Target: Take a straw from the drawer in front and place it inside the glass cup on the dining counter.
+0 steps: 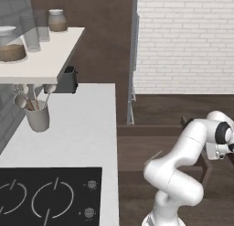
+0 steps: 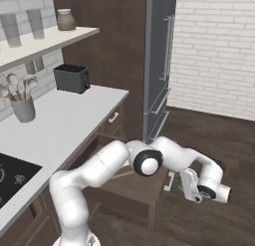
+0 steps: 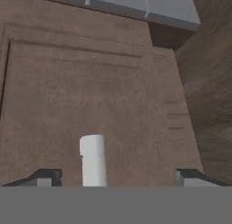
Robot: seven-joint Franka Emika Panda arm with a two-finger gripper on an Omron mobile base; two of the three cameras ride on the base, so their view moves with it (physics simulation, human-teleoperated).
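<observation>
drawer open, straw not yet fetched

our gripper [image 3: 120, 175] stands wide, grasping nothing, one white handle [image 3: 94, 157] between its tips, apart from both. one drawer [image 2: 142, 190] is pulled out under the worktop, its inside partly hidden by the arm. we judge opening done; left: grasp the straw, carry it to the cup. also one toaster [image 2: 71, 78], one crock [image 2: 23, 109].

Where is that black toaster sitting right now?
The toaster sits at the far end of the white worktop, against the dark brown wall, below the shelf and beyond the crock of spoons.
</observation>
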